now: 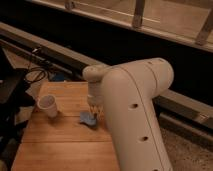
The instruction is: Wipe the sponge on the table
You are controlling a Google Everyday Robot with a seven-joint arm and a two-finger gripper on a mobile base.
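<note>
Robot gripper (95, 109) pointing down at a slant onto a blue sponge (88, 119) at the centre of the frame, on a wooden table (60, 145).

The gripper's tip meets the sponge's upper right edge; how wide it is set, or whether it has hold of the sponge, I cannot tell. The sponge is to the right of a white paper cup (48, 105). It looks soft, light and squashy, likely to bunch or slide, so pressing near its middle would suit. The wrist hangs at a slant, and the bulky white arm (135, 110) fills the frame's right side.
</note>
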